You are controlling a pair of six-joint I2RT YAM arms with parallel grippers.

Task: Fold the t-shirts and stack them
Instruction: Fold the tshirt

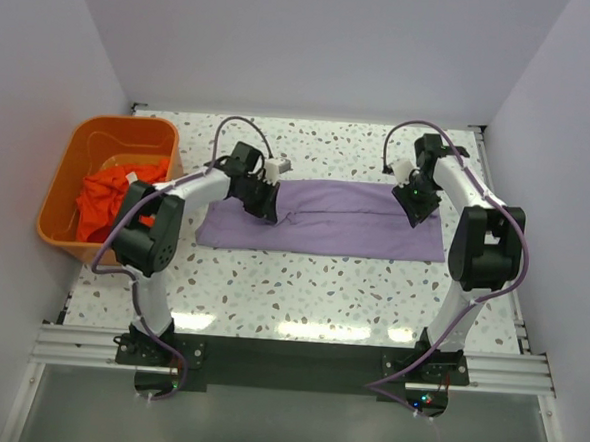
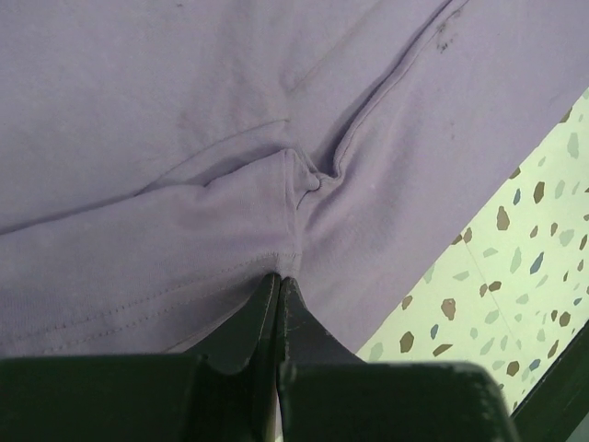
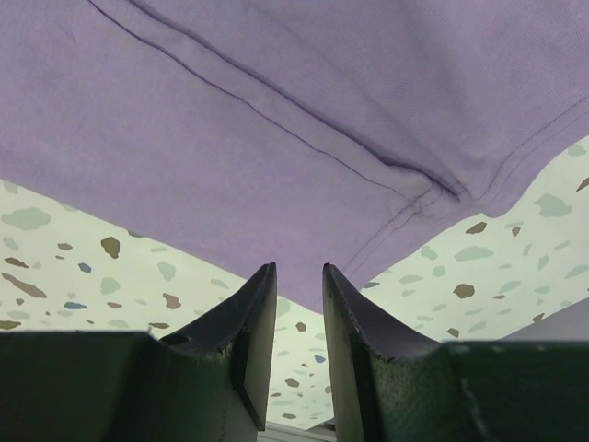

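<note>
Left tool (image 2: 279, 281) is pinching a bunched fold of the lavender t-shirt (image 2: 230, 120), jaws fully together, probably to lift that end for folding. Right tool (image 3: 299, 272) is standing narrowly parted, gripping nothing, with the hem lying just ahead of its tips on the tabletop (image 3: 110, 267). Orange-red t-shirt (image 1: 106, 197) is sitting in the basket (image 1: 54, 201), well beyond the left tool. No writing is showing.

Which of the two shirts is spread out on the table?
The lavender-purple t-shirt, laid out flat on the table. The orange-red t-shirt lies crumpled inside the orange basket at the left.
</note>
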